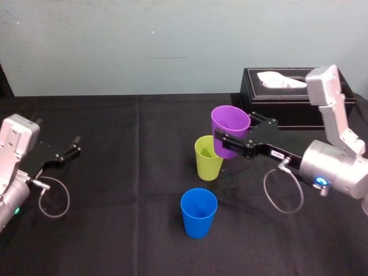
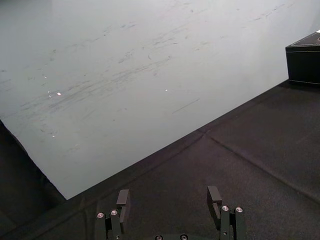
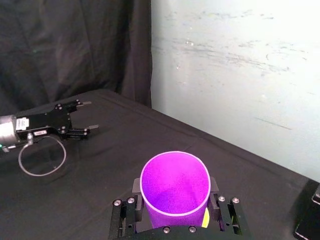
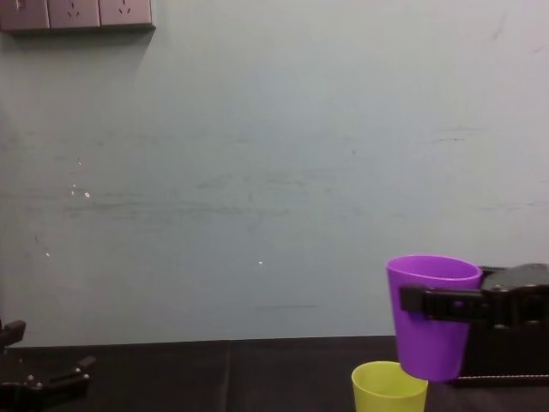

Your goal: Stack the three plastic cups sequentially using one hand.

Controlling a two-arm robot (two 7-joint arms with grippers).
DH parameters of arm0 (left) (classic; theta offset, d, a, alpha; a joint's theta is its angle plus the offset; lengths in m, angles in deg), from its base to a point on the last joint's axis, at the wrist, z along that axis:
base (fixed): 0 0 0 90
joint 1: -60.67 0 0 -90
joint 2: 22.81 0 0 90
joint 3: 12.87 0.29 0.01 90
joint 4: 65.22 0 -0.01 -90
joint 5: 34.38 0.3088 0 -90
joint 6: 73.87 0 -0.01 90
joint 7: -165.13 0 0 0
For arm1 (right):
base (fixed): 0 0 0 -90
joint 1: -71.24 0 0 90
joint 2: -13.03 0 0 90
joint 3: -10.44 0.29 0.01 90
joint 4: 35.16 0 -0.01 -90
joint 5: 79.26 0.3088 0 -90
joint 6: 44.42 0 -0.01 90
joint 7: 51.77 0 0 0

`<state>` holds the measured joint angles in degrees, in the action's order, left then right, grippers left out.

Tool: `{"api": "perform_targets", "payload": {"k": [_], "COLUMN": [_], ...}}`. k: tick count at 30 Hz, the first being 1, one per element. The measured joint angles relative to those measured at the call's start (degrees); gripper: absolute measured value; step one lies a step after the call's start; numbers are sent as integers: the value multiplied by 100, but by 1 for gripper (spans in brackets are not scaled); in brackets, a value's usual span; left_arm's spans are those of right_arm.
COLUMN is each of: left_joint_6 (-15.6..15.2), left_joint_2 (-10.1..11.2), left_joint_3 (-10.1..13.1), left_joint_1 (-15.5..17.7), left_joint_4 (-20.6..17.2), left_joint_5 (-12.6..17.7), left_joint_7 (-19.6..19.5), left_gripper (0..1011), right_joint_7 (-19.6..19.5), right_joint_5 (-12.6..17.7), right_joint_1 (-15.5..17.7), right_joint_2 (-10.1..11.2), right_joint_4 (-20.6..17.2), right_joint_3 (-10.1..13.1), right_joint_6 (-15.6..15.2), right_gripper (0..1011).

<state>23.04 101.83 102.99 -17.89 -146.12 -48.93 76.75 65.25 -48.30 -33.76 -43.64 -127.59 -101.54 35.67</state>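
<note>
1. The right gripper [image 1: 229, 140] reaches in from the right edge of the head view to just right of centre, its slim fingers pinching the purple cup [image 1: 229, 126] from both sides, a little below the rim.
2. The purple cup is upright, mouth up, and lifted clear of the black-clothed table [image 1: 115, 190].
3. In the chest view the purple cup [image 4: 429, 348] hangs at the lower right with a finger of the right gripper [image 4: 442, 302] across its upper wall. Its base sits at about the level of the rim of the lime-green cup [image 4: 389, 386], just to that cup's right. Whether the two touch I cannot tell.
4. In the head view the lime-green cup [image 1: 207, 158] stands upright on the table near centre, partly overlapped at its upper right by the purple one.
5. The blue cup [image 1: 198, 213] stands upright on its own in the lower centre, apart from the other two.
6. A black tissue box [image 1: 287, 95] sits at the upper right, against the wall.
7. The left gripper [image 1: 68, 150] rests at the left edge, well apart from the cups. In its own wrist view its fingers [image 2: 122, 197] are spread with nothing between them.
8. The right wrist view looks down into the purple cup [image 3: 175, 187], clamped between the two fingers.
</note>
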Motion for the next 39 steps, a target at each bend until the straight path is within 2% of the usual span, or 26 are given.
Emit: {"api": "perform_targets", "payload": {"k": [6,19,39], "left_joint_6": [0,0,0], "left_joint_2": [0,0,0], "left_joint_3": [0,0,0], "left_joint_1": [0,0,0], "left_joint_4": [0,0,0], "left_joint_5": [0,0,0], "left_joint_7": [0,0,0], "left_gripper": [1011,1011,1011], "right_joint_7": [-48,-55,41], "right_joint_5": [-136,-411,-619], "right_joint_1": [-271,-579,-667], "right_joint_2": [-168,-425,-573], "right_joint_4": [236,651,858], "right_joint_3": [-178,-390,-445], "right_joint_6": [-69,-1,84], "right_gripper": [739,739,739]}}
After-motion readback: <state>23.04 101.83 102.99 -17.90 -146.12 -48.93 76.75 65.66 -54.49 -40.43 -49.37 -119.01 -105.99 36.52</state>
